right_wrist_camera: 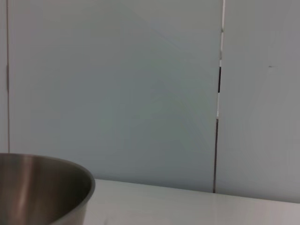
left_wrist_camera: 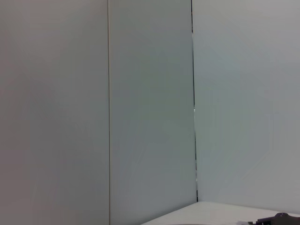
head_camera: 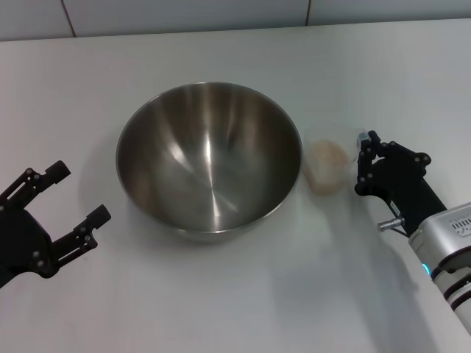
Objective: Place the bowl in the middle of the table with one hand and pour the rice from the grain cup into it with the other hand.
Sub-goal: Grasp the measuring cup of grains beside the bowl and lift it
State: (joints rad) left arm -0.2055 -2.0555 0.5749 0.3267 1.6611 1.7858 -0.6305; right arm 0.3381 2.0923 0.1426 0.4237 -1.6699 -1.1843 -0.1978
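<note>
Fingers on the left gripper stood spread wide and held nothing, well above the near left of the table, apart from the bowl. Bowl sat upright at about the middle of the table, inside bare and shiny, no grains in it. So the placing step looked done, pouring not yet.

Just right of the bowl, close to its rim but seemingly not touching, stood the grain cup, upright, with the rice showing as a pale heap inside. Right gripper sat immediately at the cup's right side, its fingers drawn narrow around what looked like the cup's handle or edge; could not tell whether they had actually pinched it. Right wrist view showed only the bowl's rim against the wall panels, no cup.

Judged step in hand: securing the cup before the lift. To do it well:
- get a firm pinch first, since a thin plastic cup could twist under a loose hold;
- lift straight and level, so no grains spill;
- clear the bowl's rim, then tip with the lip over the bowl's centre;
- tilt slowly.

Left gripper could stay where it was.
</note>
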